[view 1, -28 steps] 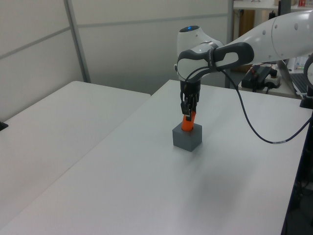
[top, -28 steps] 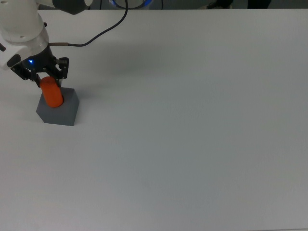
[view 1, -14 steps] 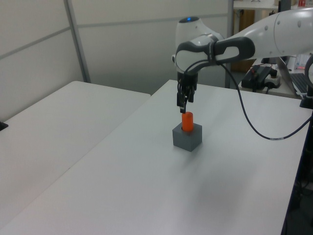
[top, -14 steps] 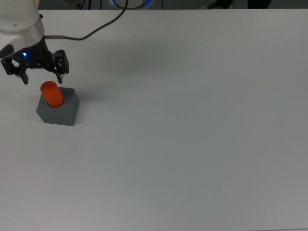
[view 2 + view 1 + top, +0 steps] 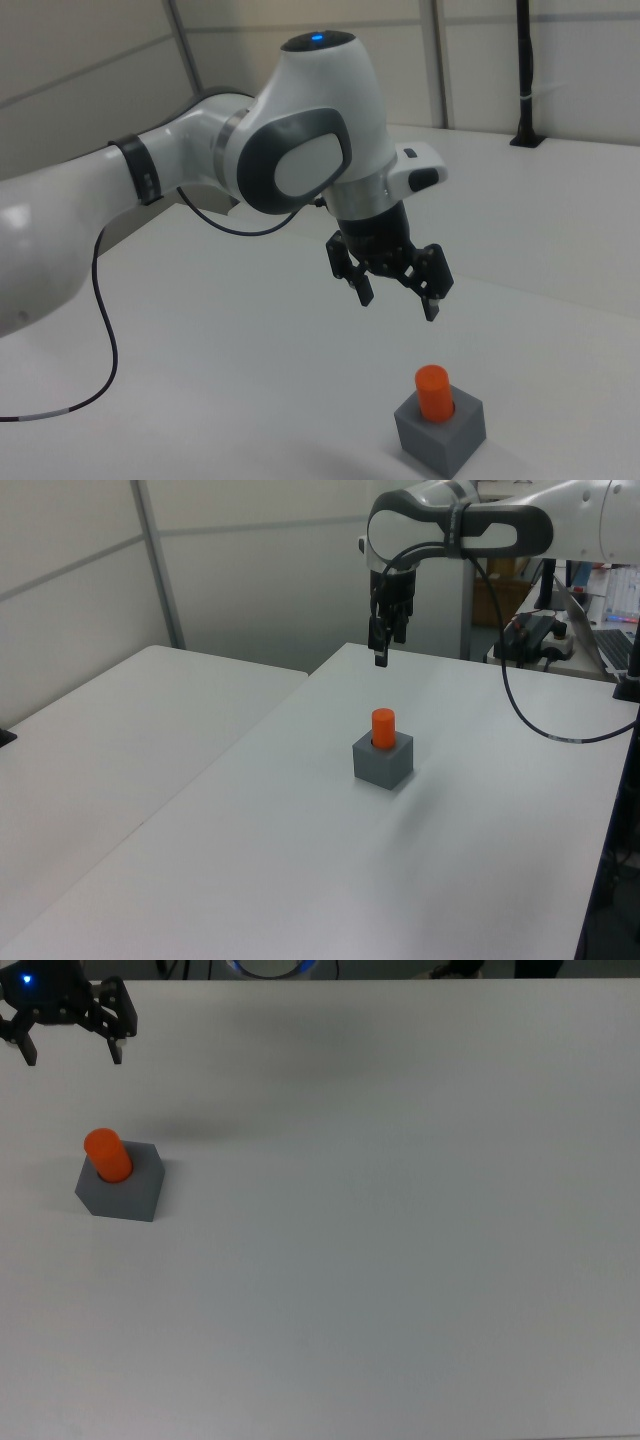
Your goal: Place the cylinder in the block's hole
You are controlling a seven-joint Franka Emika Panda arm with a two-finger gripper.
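The orange cylinder (image 5: 106, 1154) stands upright in the hole of the grey block (image 5: 128, 1196), its upper half sticking out above the block's top. Both show in the left view as cylinder (image 5: 382, 726) and block (image 5: 385, 761), and in the right view as cylinder (image 5: 433, 391) and block (image 5: 445, 435). My gripper (image 5: 72, 1053) hangs open and empty well above them, near the top view's upper left corner. It is also seen open in the right view (image 5: 398, 300) and high over the block in the left view (image 5: 381, 655).
The white table (image 5: 400, 1210) carries only the block. A black cable (image 5: 520, 715) hangs from the arm on the left view's right. A second white table (image 5: 120, 730) stands beside this one on the left view's left.
The gripper let go of the cylinder, opened, and rose straight up away from the block. The cylinder stayed seated in the block.
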